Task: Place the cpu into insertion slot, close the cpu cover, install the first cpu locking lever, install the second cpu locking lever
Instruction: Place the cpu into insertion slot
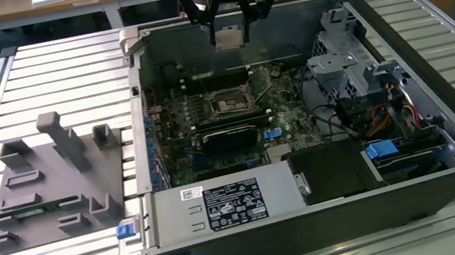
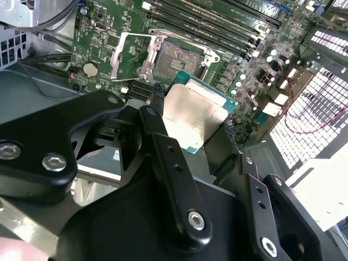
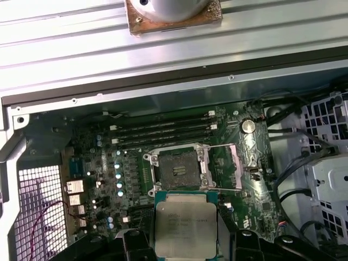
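Observation:
My gripper hangs over the back half of the open computer case, shut on the cpu. The cpu is a flat square chip with a dull silver top and a green edge, pinched between two black fingers. In the first wrist view the cpu is above the motherboard, a little short of the insertion slot. The insertion slot lies bare with its dark centre showing. The cpu cover, a thin silver frame, is swung open to one side of the slot.
Long black memory slots run beside the socket, and a coin battery sits near it. A drive cage and cables fill the case on the exterior view's right. The power supply is at the front. A grey fixture tray lies on the slatted table.

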{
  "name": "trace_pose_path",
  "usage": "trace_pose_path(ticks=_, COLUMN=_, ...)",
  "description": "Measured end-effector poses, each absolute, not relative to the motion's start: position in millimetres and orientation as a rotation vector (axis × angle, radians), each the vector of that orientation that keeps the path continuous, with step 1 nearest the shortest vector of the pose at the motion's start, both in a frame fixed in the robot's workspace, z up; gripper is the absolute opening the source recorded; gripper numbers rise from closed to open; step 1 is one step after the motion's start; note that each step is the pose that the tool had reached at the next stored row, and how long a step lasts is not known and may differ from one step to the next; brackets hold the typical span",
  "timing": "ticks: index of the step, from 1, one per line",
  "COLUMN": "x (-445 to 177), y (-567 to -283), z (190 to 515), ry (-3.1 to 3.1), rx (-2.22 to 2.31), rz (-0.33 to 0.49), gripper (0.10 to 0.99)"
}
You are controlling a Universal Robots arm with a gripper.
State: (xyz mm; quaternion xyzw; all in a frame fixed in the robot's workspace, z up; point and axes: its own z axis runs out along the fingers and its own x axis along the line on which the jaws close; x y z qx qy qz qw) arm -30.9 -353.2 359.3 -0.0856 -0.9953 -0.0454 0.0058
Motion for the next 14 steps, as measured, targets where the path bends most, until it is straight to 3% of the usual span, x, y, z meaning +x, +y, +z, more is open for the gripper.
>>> trace_pose_path(ticks=14, x=-30.9, y=-353.2, z=359.1, ry=-3.111, rx=-0.33, rz=-0.142, gripper=0.541)
